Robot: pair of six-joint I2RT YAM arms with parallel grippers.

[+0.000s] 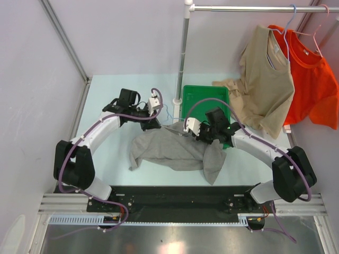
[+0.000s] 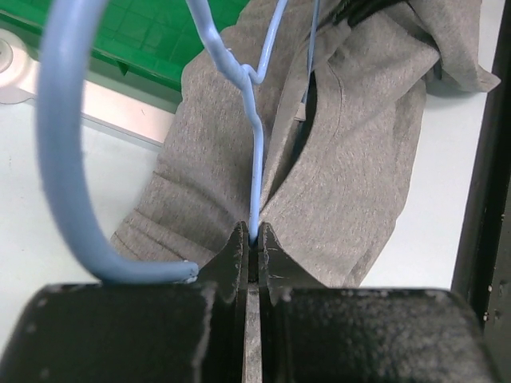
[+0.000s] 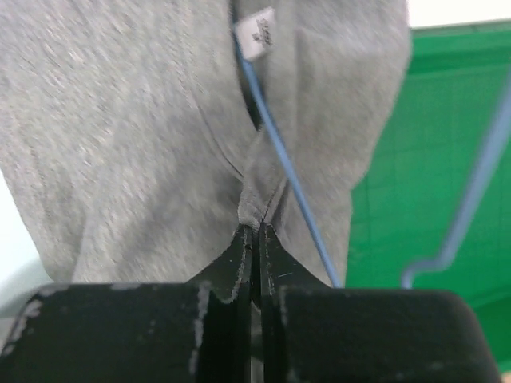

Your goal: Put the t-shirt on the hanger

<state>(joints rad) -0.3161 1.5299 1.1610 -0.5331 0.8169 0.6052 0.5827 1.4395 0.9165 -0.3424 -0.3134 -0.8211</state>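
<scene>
Where the two arms meet: grey t-shirt (image 1: 169,151) lies crumpled on the table (image 1: 106,100).
Left gripper (image 2: 251,235): squeezed tight on the blue hanger (image 2: 257,159).
Right gripper (image 3: 255,231): pinching a t-shirt fold.
Hanger wire: goes into the neck hole.
Behind: green tray (image 1: 204,94).

Your grey t-shirt (image 1: 169,151) lies crumpled on the worktop (image 1: 106,106), and the pale-blue wire hanger (image 2: 257,175) runs into its neck opening.
</scene>
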